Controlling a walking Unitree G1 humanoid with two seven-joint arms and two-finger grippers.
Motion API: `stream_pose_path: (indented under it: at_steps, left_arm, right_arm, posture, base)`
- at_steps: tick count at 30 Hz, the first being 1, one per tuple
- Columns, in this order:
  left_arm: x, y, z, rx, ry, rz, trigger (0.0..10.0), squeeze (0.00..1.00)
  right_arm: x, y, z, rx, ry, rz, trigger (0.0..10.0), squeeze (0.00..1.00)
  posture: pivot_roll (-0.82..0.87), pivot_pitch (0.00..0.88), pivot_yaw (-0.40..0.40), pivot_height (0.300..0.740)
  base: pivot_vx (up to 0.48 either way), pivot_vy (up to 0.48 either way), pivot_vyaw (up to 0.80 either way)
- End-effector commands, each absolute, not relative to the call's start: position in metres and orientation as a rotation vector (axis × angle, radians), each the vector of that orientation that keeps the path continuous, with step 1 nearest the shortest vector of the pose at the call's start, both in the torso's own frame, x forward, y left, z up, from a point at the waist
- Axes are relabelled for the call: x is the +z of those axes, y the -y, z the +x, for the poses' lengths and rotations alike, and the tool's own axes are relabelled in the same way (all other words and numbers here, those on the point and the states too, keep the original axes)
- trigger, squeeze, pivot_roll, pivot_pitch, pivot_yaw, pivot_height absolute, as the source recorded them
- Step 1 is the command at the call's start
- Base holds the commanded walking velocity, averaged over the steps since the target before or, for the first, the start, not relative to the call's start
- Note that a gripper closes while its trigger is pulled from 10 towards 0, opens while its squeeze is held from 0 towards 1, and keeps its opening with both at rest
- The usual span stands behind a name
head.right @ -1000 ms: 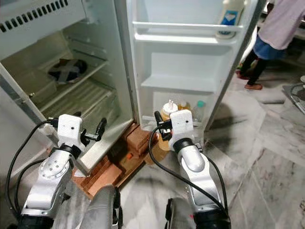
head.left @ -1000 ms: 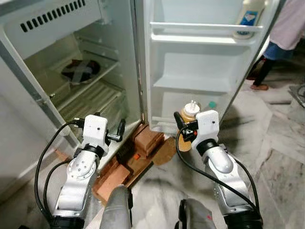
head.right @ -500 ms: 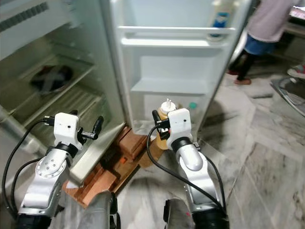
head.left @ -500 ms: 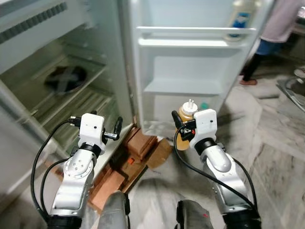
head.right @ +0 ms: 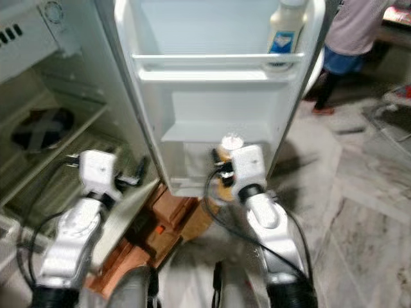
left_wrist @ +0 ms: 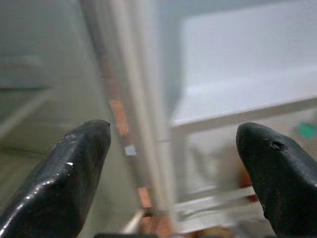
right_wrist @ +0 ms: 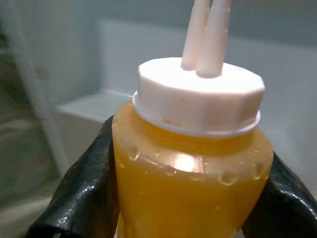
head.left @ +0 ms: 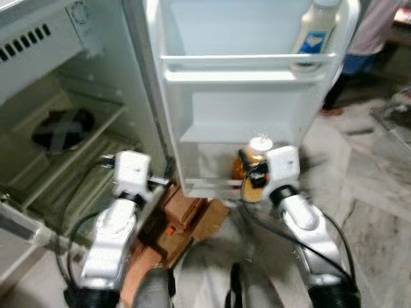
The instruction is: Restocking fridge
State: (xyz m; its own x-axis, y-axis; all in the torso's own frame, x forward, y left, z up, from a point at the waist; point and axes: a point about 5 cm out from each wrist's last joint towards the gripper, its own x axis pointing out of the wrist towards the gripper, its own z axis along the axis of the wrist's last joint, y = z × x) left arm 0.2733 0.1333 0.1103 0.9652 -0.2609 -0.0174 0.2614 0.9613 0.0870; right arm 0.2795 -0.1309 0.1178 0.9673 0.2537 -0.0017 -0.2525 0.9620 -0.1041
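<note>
Right wrist view puts the squeeze bottle of orange-yellow sauce with its white twin-nozzle cap (right_wrist: 190,163) between the two black fingers (right_wrist: 81,198) of the right gripper (head.left: 252,176), which is clamped on its sides. In the head views the whole picture has shifted since a second ago: the open white fridge door (head.left: 247,96) now fills the middle and looms larger, so the robot has stepped closer and turned to face it — the things themselves have not moved. The bottle, carried upright, now sits right in front of the door's lowest shelf (head.left: 212,183), where a small teal item showed earlier. Up on the door's top shelf stands a pale plastic bottle with a blue label (head.left: 313,35). The left gripper (head.left: 160,183) hangs beside the door's hinge edge with its fingers (left_wrist: 79,168) spread apart and holding nothing. A person (head.right: 356,38) stands beyond the door. By my judgement the approach is nearly done — what remains is setting the bottle onto a door shelf and letting go.
</note>
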Motion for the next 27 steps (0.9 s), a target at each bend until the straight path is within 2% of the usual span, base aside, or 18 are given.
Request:
stream_pose_path:
  at_steps: [1,6,21,27]
  left_arm:
    - [0.1119,-0.1436,0.2743,-0.232,-0.002,0.112,10.0,0.00]
    - [0.1119,-0.1439,0.2743,-0.225,-0.002,0.111,10.0,0.00]
    - [0.1108,-0.1458,0.2741,-0.202,-0.012,0.117,10.0,0.00]
    - [0.1109,-0.1458,0.2736,-0.199,-0.015,0.118,10.0,0.00]
  right_arm:
    - [0.1233,0.1218,0.2803,0.286,0.034,-0.087,10.0,0.00]
    - [0.1229,0.1216,0.2802,0.293,0.031,-0.086,10.0,0.00]
    - [0.1200,0.1138,0.2760,0.360,0.012,-0.066,10.0,0.00]
    - [0.1175,0.1124,0.2750,0.369,-0.001,-0.068,10.0,0.00]
  posture:
    - [0.03,0.102,0.016,0.661]
    - [0.03,0.104,0.013,0.661]
    - [0.03,0.106,0.014,0.661]
    - [0.03,0.109,0.014,0.629]
  base:
    - [0.345,0.000,0.00]
    - [0.285,0.000,0.00]
    - [0.000,0.000,0.00]
    - [0.000,0.000,0.00]
